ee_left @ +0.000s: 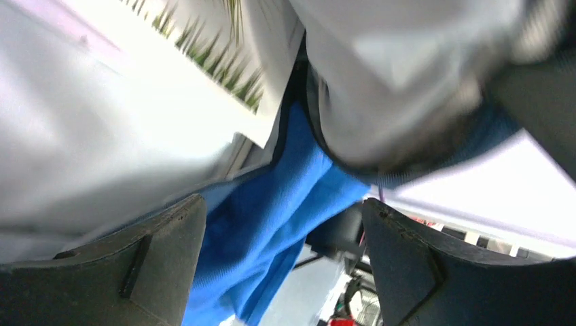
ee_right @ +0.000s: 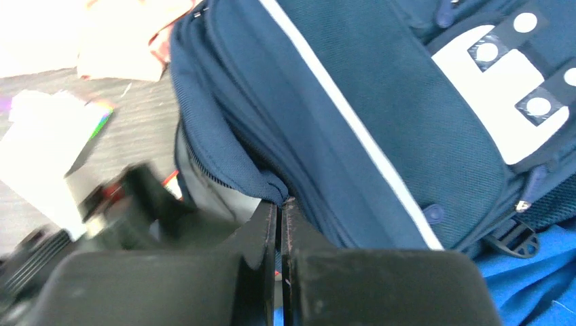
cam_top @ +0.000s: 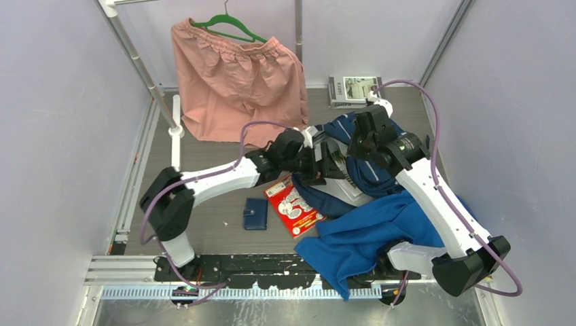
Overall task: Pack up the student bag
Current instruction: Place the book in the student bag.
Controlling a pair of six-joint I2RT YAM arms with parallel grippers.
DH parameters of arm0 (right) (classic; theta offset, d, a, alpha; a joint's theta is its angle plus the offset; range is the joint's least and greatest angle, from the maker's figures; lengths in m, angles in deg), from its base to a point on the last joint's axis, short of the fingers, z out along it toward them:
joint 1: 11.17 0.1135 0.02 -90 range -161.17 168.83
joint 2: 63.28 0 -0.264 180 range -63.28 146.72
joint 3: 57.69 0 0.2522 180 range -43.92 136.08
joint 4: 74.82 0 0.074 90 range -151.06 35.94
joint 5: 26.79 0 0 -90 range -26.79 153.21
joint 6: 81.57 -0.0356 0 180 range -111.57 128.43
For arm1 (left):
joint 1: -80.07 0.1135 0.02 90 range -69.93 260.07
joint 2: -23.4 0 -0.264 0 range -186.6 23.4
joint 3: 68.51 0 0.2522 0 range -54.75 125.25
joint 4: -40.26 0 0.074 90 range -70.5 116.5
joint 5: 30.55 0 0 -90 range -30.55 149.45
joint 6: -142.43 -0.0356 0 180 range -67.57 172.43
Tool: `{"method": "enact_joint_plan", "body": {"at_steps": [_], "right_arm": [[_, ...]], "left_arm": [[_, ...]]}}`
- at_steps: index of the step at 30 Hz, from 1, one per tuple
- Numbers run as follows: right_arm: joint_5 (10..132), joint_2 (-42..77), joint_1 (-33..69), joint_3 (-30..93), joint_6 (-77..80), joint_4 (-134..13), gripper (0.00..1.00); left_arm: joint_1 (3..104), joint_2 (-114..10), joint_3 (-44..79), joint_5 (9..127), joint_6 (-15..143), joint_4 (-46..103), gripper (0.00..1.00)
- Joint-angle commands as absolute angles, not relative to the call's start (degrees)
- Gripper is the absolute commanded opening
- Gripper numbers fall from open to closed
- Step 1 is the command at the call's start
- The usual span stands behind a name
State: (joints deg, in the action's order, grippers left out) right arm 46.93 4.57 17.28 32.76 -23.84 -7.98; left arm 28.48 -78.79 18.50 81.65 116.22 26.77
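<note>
The student bag (cam_top: 367,178), a large navy blue fabric backpack w/ thin white stripes, lies mid-table between the 2 arms, just beside a crumpled royal-blue soft cloth (cam_top: 370,234) that spreads toward the near edge.

The right gripper (ee_right: 280,204) has its fingers pressed together, pinching what looks like the folded navy rim of the bag's mouth; the view is tight, so the depth of the bite is unclear. The left gripper (ee_left: 284,207) stands spread w/ nothing between its fingers, at the bag's mouth. A white book w/ a grass photo on its cover (ee_left: 210,61) sits inside the open bag, in front of that camera.

Judgement: the step is loading flat items while the rim is held up.

To do it well:
- The right arm should hold the rim high and taut so the mouth gapes, w/o tugging the whole bag along the grey table (cam_top: 217,224).
- The left arm should back out along the line of the opening, fingers wide, so it doesn't drag the book or snag cloth.
- Next picks are probably the red illustrated booklet (cam_top: 293,206) and the small navy wallet (cam_top: 255,213). Take each by an edge and slide it in flat, alongside the book.
</note>
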Motion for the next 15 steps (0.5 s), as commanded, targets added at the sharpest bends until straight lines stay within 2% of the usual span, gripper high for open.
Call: {"method": "enact_joint_plan", "body": {"at_steps": [1, 5, 9, 15], "right_arm": [[43.56, 2.6, 11.84, 31.42, -22.97, -8.64, 0.01], [42.77, 3.14, 7.24, 29.4, -21.31, -7.23, 0.01], [41.11, 2.83, 5.36, 26.66, -20.59, -6.38, 0.01], [47.42, 0.19, 5.36, 20.98, -22.47, -5.17, 0.01]], "left_arm": [[28.29, -68.78, 13.85, 83.72, 110.15, 20.34, 0.85], [30.14, -61.12, 8.47, 80.17, 107.23, 13.06, 0.86], [36.47, -54.51, 1.51, 81.19, 107.03, 12.66, 0.86], [41.79, -49.95, 0.36, 80.29, 103.45, 8.44, 0.86]]}}
